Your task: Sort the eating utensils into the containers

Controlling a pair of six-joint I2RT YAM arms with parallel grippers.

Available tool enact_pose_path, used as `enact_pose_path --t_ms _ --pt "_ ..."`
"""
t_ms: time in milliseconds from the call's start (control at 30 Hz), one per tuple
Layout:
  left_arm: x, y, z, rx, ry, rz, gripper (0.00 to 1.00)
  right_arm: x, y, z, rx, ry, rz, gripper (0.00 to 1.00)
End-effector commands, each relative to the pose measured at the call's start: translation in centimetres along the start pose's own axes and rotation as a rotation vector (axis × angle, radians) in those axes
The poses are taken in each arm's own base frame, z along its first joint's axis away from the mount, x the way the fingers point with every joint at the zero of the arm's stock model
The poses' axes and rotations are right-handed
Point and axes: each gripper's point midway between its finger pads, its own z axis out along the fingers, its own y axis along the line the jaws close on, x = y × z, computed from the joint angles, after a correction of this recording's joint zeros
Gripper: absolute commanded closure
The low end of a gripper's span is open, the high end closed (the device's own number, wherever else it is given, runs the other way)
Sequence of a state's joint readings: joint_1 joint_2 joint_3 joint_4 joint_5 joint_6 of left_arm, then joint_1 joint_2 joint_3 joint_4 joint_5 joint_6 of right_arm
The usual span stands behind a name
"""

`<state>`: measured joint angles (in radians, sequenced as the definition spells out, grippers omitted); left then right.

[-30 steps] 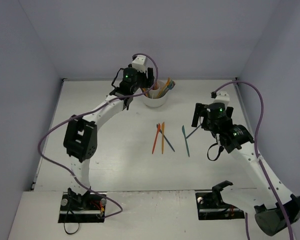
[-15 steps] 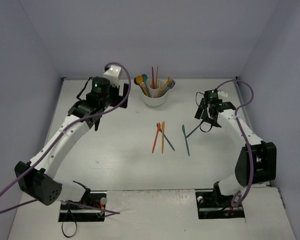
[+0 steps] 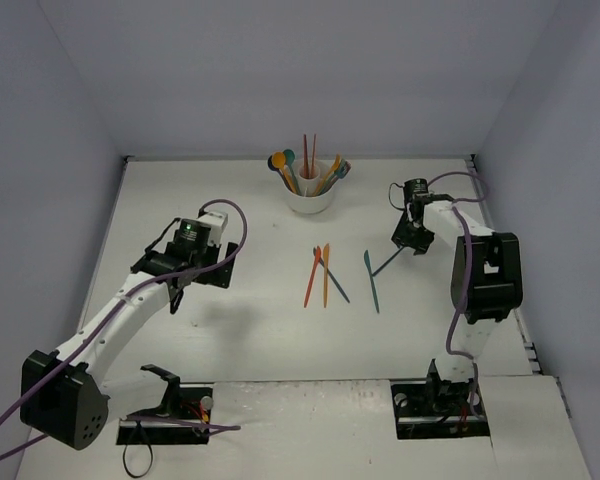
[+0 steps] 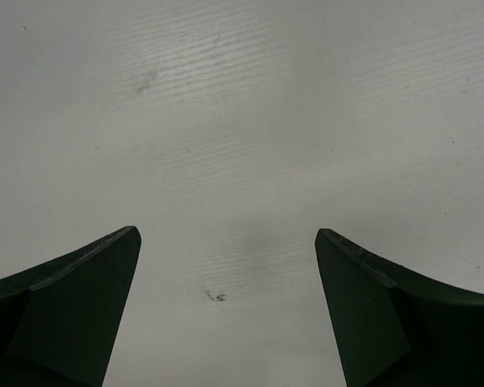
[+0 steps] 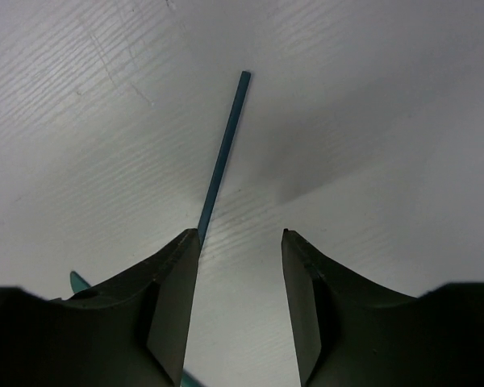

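A small round white plastic cup point(image 3: 311, 203) at the far middle of the white table point(image 3: 240, 330) holds upright coloured utensils point(image 3: 307, 168), and five loose thin plastic utensils point(image 3: 326, 276) lie just in front of it. The left gripper point(image 4: 226, 238) hangs over bare table with its jaws wide apart. The right gripper point(image 5: 242, 234) has its jaws narrowly apart, and a thin teal plastic handle point(image 5: 226, 137) reaches one fingertip.

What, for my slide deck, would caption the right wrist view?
Right gripper, part open, above the table, a teal-blue utensil handle by one fingertip.

The cup point(image 3: 310, 198) sits far back on the surface point(image 3: 250, 330), holding utensils point(image 3: 309, 158). Before the cup lies a trio point(image 3: 325, 277); a pair point(image 3: 371, 282) lies before and right of the cup.
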<state>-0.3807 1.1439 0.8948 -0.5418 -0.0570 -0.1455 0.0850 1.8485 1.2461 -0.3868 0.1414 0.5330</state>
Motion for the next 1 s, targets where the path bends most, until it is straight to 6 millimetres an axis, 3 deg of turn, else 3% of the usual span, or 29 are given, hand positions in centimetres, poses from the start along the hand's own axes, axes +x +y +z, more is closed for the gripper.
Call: enact_pose_path --t_ms 0,300,467,600,700,833,967 --pt "-1.2 -0.3 0.1 0.025 -0.069 -0.033 0.12 -2.1 1.2 0.4 -0.038 -0.019 0.029 0.6" --pt "-1.6 0.7 1.0 -0.015 -0.048 -0.032 0.12 -1.4 0.7 3.6 0.009 0.025 0.045 0.69" --pt "-1.3 1.1 1.1 -0.039 -0.033 -0.027 0.12 -0.6 0.1 4.5 0.027 0.048 0.04 0.84" --pt "-1.3 1.3 1.0 -0.046 -0.034 -0.023 0.12 -1.1 -0.2 4.3 0.043 0.028 0.031 0.99" --pt "-1.4 1.4 1.0 -0.051 -0.037 -0.023 0.12 -2.7 0.0 3.4 0.038 -0.019 0.02 1.0" --pt "-1.4 1.3 1.0 -0.04 -0.036 -0.033 0.12 -6.5 1.0 0.1 -0.001 -0.14 0.001 1.0" --pt "-1.6 1.5 1.1 -0.04 -0.039 -0.049 0.12 -12.0 4.6 -7.3 -0.111 -0.372 -0.086 1.0"
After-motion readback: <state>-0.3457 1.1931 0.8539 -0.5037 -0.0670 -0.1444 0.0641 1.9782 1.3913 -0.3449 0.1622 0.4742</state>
